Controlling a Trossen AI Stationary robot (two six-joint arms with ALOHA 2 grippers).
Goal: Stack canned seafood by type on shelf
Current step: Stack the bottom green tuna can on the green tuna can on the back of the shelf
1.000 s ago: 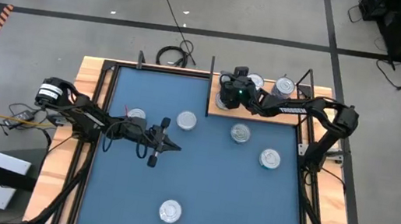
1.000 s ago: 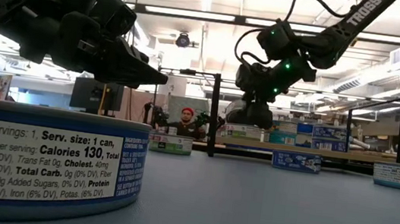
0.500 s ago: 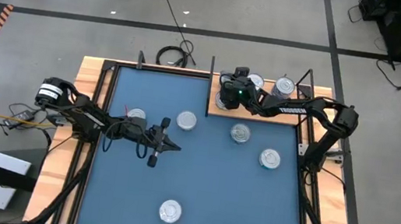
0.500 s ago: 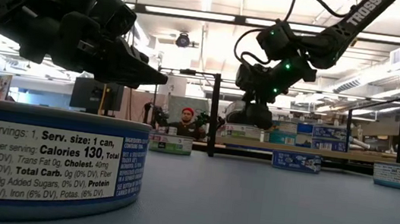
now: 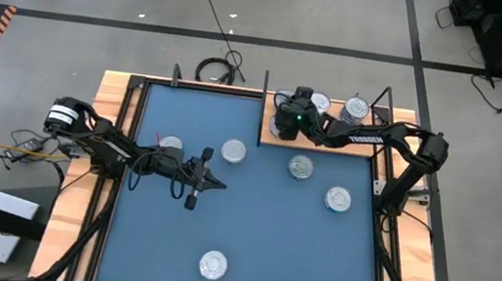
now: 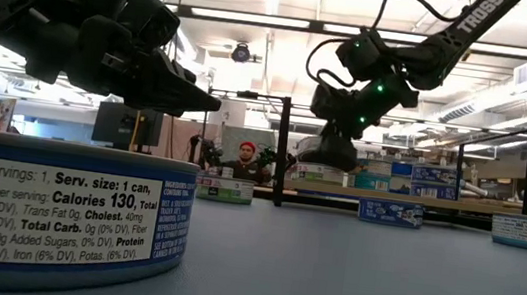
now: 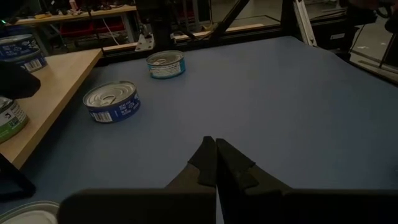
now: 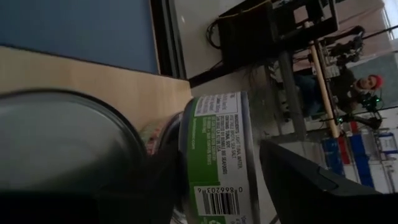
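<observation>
The light wooden shelf (image 5: pixel 329 142) lies at the far right of the blue mat. My right gripper (image 5: pixel 286 118) hangs over the shelf's left end, low over the board (image 6: pixel 328 158). In the right wrist view a green-labelled tin (image 8: pixel 217 155) stands between its open fingers, with a gap to one finger (image 8: pixel 298 180), beside another tin's silver lid (image 8: pixel 62 143). Two more tins (image 5: pixel 320 101) (image 5: pixel 356 108) sit at the shelf's back. Several tins lie loose on the mat (image 5: pixel 233 151) (image 5: pixel 301 167) (image 5: pixel 337 200). My left gripper (image 5: pixel 215 184) hovers shut, holding nothing (image 7: pixel 216 144).
One tin (image 5: pixel 212 266) sits near the mat's front edge and fills the low view (image 6: pixel 55 208); another (image 5: pixel 170 144) lies by the left arm. A dark post (image 5: pixel 263 108) stands at the shelf's left edge. A person sits in the room behind (image 6: pixel 245 160).
The right gripper has sunk a little onto the shelf with the green-labelled tin and its fingers have spread wider. The left arm has not moved.
</observation>
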